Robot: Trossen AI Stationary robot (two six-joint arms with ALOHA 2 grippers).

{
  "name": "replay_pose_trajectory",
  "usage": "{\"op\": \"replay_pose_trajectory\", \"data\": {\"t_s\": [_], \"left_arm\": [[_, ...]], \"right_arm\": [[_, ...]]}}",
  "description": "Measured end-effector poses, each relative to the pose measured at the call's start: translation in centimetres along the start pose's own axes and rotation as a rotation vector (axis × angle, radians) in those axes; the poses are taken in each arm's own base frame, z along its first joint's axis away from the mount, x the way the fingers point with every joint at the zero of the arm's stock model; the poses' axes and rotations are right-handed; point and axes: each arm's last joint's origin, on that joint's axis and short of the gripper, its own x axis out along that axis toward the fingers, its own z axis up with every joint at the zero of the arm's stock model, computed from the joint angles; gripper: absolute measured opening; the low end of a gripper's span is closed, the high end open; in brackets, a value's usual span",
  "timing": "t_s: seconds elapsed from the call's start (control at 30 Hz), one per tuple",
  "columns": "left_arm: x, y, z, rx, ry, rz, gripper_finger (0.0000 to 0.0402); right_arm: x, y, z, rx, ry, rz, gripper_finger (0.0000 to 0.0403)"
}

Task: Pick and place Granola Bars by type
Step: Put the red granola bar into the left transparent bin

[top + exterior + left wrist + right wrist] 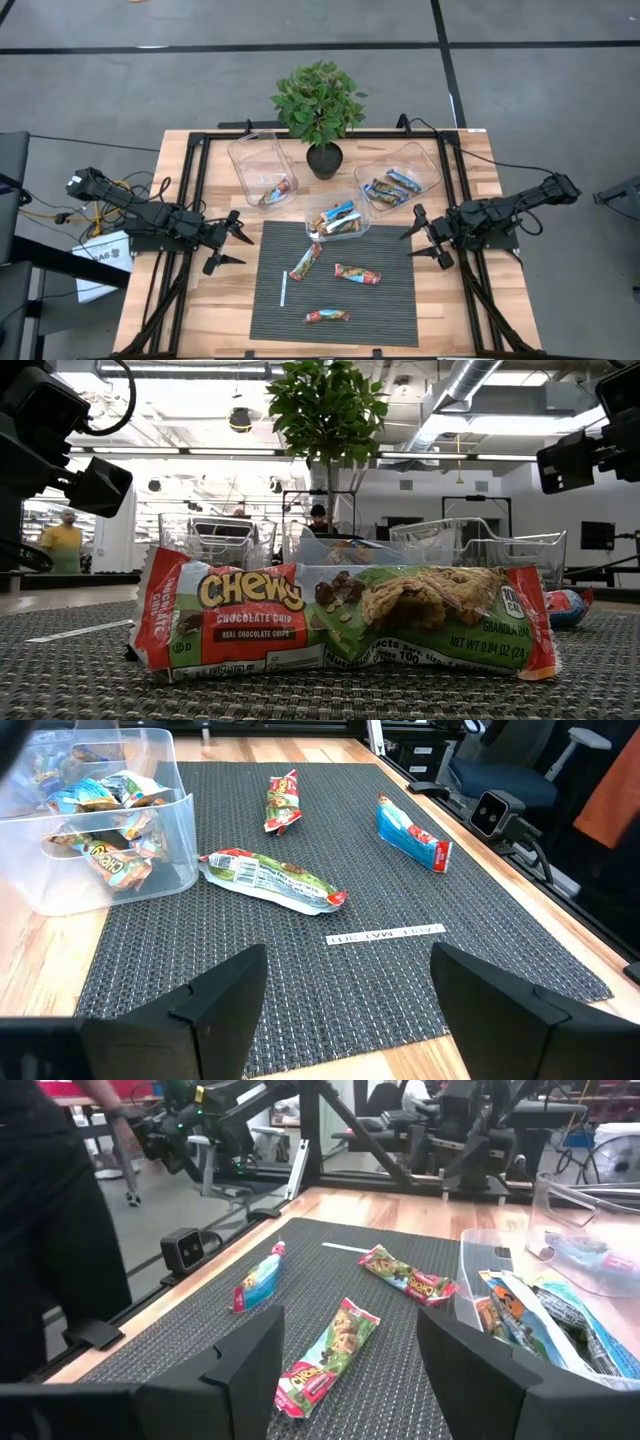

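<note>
My bench sits on grey floor point(560, 90) crossed w/ dark tape lines. Behind it: white walls, exposed ceiling ducts point(455, 390), strip lights, bright overall. Office chair point(520, 775) off one side; person in yellow top point(64, 542) standing far back, another at a desk.

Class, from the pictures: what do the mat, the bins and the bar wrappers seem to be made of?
Mat: probably woven vinyl or fabric, matte, ribbed weave.
Bins: clear rigid plastic; contents show through.
Bar wrappers: likely thin plastic film, glossy, with crinkles and crimped ends.
</note>
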Motion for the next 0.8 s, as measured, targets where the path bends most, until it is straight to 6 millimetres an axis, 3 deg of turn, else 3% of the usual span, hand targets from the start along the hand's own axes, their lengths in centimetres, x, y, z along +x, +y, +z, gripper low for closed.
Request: {"op": "replay_pose_trajectory", "data": {"t_s": [0.37, 0.57, 0.8], "left_arm": [[0.0, 0.0, 0.2, -0.027, -0.019, 0.004, 0.0274], [-0.1, -0.3, 1.4, -0.411, -0.131, -0.082, 0.0274], [-0.1, -0.1, 1.5, -0.626, -0.161, -0.029, 0.0274]], "right_arm": [[0.0, 0.0, 0.0, 0.000, 0.000, 0.000, 0.0221], [0.0, 0.0, 0.0, 0.000, 0.001, 0.001, 0.0221], [0.0, 0.0, 0.0, 0.000, 0.001, 0.001, 0.0221]]}}
